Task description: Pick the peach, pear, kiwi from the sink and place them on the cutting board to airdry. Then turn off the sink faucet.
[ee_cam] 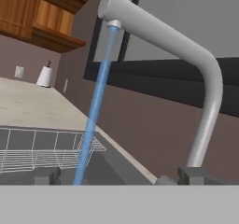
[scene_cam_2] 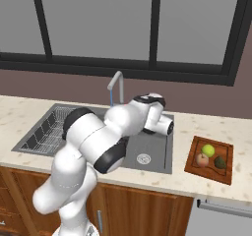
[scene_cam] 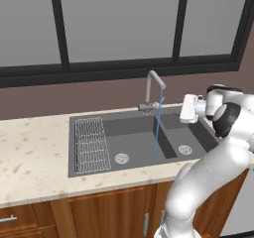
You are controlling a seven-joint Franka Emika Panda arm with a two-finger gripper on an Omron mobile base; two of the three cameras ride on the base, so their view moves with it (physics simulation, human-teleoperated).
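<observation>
Behind the speckled bench [scene_cam: 30,152], water is running from the faucet [scene_cam: 151,90] while open, empty jaws risk sliding past its short handle [scene_cam: 145,106].

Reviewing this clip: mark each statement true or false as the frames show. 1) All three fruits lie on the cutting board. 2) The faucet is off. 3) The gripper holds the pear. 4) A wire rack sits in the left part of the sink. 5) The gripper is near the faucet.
1) True: the peach, pear and kiwi lie on the cutting board.
2) False: a blue water stream runs from the sink faucet.
3) False: the gripper is open and holds nothing.
4) True: the wire rack sits at the left of the sink.
5) True: the gripper is just right of the faucet's base.
</observation>
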